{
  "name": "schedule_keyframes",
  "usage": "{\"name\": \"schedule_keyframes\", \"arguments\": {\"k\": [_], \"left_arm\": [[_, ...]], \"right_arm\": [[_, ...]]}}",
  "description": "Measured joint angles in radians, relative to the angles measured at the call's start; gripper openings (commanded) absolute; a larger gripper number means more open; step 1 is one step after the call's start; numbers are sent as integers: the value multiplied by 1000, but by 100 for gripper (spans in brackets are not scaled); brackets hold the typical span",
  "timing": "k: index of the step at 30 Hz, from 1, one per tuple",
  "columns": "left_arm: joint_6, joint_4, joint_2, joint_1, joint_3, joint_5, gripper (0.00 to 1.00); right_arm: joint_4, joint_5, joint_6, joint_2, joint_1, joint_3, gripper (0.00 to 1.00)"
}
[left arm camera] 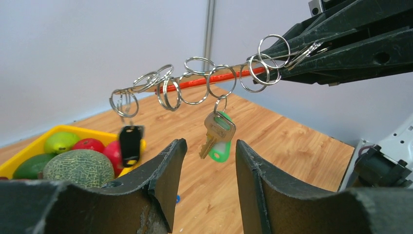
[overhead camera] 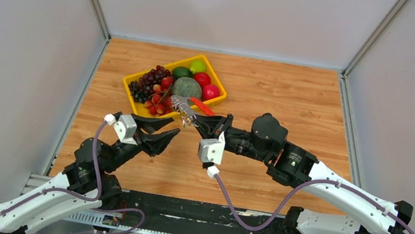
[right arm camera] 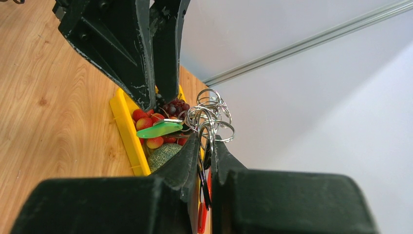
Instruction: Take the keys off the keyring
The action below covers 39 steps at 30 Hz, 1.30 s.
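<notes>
My right gripper (overhead camera: 199, 122) is shut on the red keyring (overhead camera: 202, 106) and holds it in the air, level, near the yellow tray. In the left wrist view the keyring (left arm camera: 214, 79) carries several silver split rings (left arm camera: 195, 80). A brass key with a green tag (left arm camera: 219, 132) and a black fob (left arm camera: 130, 142) hang from them. My left gripper (left arm camera: 207, 152) is open, its fingers just short of the hanging key, not touching it. In the right wrist view the rings (right arm camera: 210, 113) bunch above my shut gripper (right arm camera: 207, 148), with the green tag (right arm camera: 158, 129) beside them.
A yellow tray (overhead camera: 137, 74) of fruit holds grapes (overhead camera: 147, 80), a melon (overhead camera: 187, 87), apples and a lime, just behind the keyring. A small blue bit (left arm camera: 178, 198) lies on the wooden table. Grey walls enclose three sides.
</notes>
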Motion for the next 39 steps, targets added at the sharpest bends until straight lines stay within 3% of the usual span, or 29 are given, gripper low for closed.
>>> {"name": "schedule_keyframes", "arguments": {"k": [11,20,31,33,37,39], "left_arm": [[7,5,32,0,0,-79,49],[12,49,204,0,36,-34,52],[35,98,204,0,47,-6,51],[39,106,206,0,47,3,46],[49,117,225,0,49,30,20],[51,117,236,0,51,39,16]], "right_arm": [[0,-3,0,0,0,0,0],[0,-4,0,0,0,0,0],[0,-20,0,0,0,0,0],[0,-23,0,1,0,0,0],[0,-23,0,3,0,0,0],[0,-23,0,3,0,0,0]]}}
